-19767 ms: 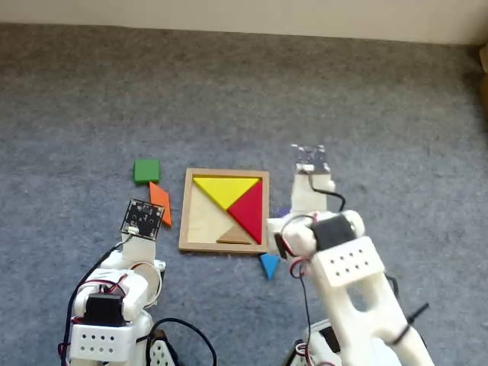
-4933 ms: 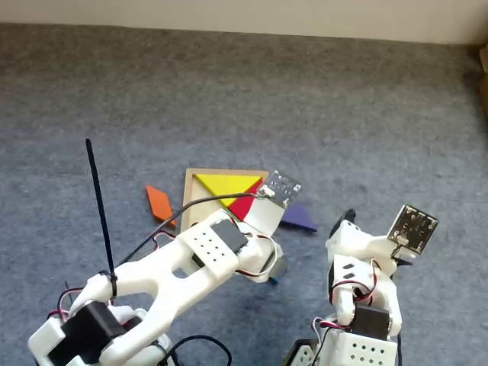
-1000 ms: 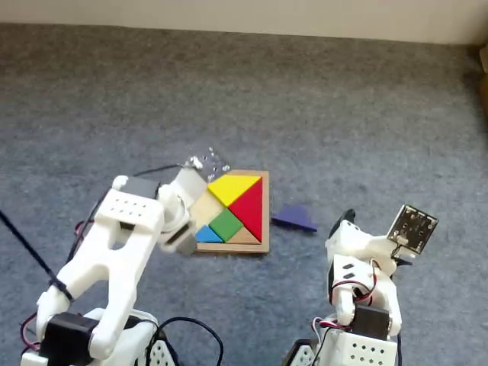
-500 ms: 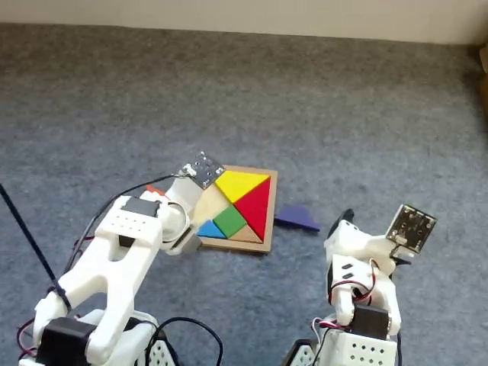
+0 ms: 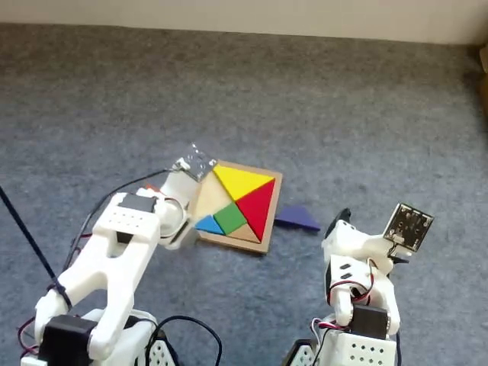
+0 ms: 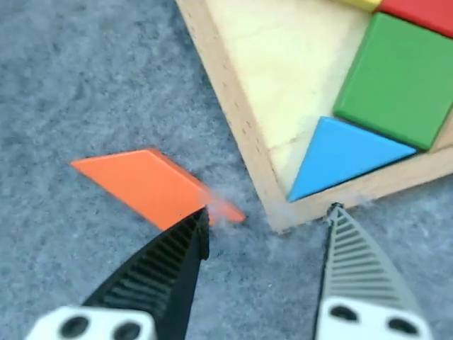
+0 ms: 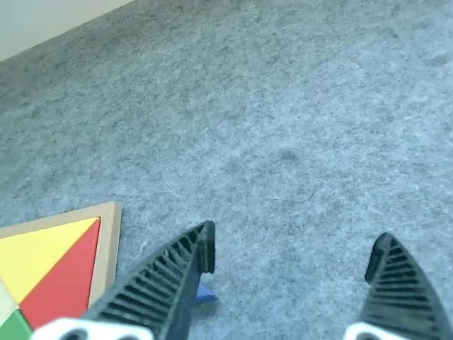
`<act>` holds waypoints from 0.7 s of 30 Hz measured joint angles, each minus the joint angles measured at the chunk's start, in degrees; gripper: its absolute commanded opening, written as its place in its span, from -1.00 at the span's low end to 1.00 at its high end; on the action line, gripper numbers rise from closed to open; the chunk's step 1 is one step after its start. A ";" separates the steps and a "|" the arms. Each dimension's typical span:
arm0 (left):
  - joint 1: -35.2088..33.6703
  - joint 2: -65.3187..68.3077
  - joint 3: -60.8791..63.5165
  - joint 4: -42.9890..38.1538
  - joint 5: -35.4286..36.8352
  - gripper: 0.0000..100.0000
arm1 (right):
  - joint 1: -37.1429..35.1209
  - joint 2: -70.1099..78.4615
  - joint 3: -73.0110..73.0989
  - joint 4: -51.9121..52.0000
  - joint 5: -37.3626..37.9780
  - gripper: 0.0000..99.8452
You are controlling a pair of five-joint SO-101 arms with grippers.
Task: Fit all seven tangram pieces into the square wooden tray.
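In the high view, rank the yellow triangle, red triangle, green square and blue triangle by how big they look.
Largest: yellow triangle and red triangle, which look about equal, so they are not ranked apart.
Next: green square.
Smallest: blue triangle.

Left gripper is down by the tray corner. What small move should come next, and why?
Probably shift the left gripper sideways onto the orange piece and close. It is open, straddling the tray corner, with only one fingertip at the piece's end; the piece lies on the carpet outside, and the tray has bare wood inside.

Carpet (image 5: 343, 99): tray (image 6: 228, 106), orange piece (image 6: 152, 188), purple piece (image 5: 296, 219)
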 measured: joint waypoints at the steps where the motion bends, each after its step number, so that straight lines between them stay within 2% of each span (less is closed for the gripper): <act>1: -0.09 -0.79 -0.62 1.05 0.35 -0.48 | 0.00 0.00 0.00 0.00 0.00 -0.33; 5: -0.26 -5.89 -1.85 4.40 0.88 -0.47 | -0.09 0.00 0.00 0.00 0.00 -0.33; 13: 1.14 -9.05 -1.85 4.75 0.88 -0.47 | -0.18 0.00 0.00 0.00 0.00 -0.33; 21: 2.02 -9.05 2.55 -1.41 0.88 -0.48 | -0.18 0.00 0.00 0.00 0.00 -0.33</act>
